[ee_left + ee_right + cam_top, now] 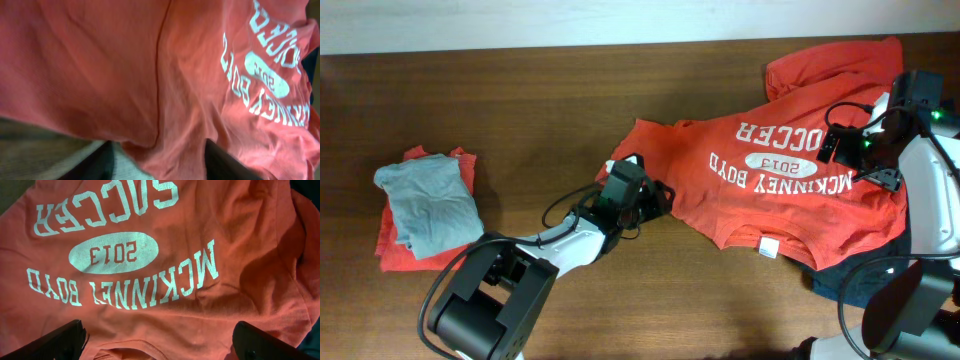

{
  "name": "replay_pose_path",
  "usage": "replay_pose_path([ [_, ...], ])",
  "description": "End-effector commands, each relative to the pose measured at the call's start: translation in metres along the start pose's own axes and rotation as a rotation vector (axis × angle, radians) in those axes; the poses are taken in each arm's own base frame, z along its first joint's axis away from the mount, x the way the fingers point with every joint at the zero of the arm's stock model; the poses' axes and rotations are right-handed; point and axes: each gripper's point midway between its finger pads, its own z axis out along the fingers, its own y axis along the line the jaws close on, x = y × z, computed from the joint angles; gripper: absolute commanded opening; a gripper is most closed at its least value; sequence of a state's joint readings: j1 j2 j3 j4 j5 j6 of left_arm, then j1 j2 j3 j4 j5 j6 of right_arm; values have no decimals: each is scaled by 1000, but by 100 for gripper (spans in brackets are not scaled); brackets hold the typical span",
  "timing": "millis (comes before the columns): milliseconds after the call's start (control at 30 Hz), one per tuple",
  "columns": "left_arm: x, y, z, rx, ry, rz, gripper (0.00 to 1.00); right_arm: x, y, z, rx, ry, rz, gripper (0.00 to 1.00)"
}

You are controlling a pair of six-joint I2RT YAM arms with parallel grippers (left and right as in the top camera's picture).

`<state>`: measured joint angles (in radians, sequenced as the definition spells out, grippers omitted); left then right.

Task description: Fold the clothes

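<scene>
Red-orange cloth, the T-shirt (pixel 770 190) lies on the table's (pixel 570 100) right half, collar (pixel 760 243) toward us; our left gripper (pixel 658 195) meets its left edge, grip we cannot confirm, while our right gripper (pixel 835 145) hangs wide over the lettering (pixel 125 280).

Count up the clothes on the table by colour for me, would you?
Red or orange: 2, the lettered T-shirt and a plain red garment
Grey: 1, the grey garment
Dark navy: 1, a dark navy garment, mostly covered
Total: 4
</scene>
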<state>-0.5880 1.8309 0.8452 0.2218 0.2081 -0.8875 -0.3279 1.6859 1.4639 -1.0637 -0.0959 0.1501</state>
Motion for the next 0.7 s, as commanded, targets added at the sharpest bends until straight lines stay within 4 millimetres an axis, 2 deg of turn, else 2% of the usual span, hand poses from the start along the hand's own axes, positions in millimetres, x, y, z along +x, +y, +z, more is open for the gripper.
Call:
replay_pose_path([
  [0, -6, 4, 6, -13, -48, 5, 50, -1, -1, -1, -5, -1, 3, 99],
  [200, 13, 9, 21, -16, -3, 12, 51, 0, -1, -2, -4, 1, 3, 98],
  [400, 14, 6, 22, -2, 5, 6, 50, 0, -1, -2, -4, 1, 2, 99],
  [433, 14, 6, 22, 1, 3, 7, 39, 0, -1, -2, -3, 1, 2, 99],
  [467, 12, 4, 22, 7, -4, 8, 18, 0, -1, -2, -4, 1, 2, 99],
  [500, 10, 3, 22, 9, -15, 9, 1, 0, -1, -2, -4, 1, 2, 99],
  [667, -19, -5, 15, 51, -94, 89, 1, 0, -1, -2, -3, 1, 2, 99],
])
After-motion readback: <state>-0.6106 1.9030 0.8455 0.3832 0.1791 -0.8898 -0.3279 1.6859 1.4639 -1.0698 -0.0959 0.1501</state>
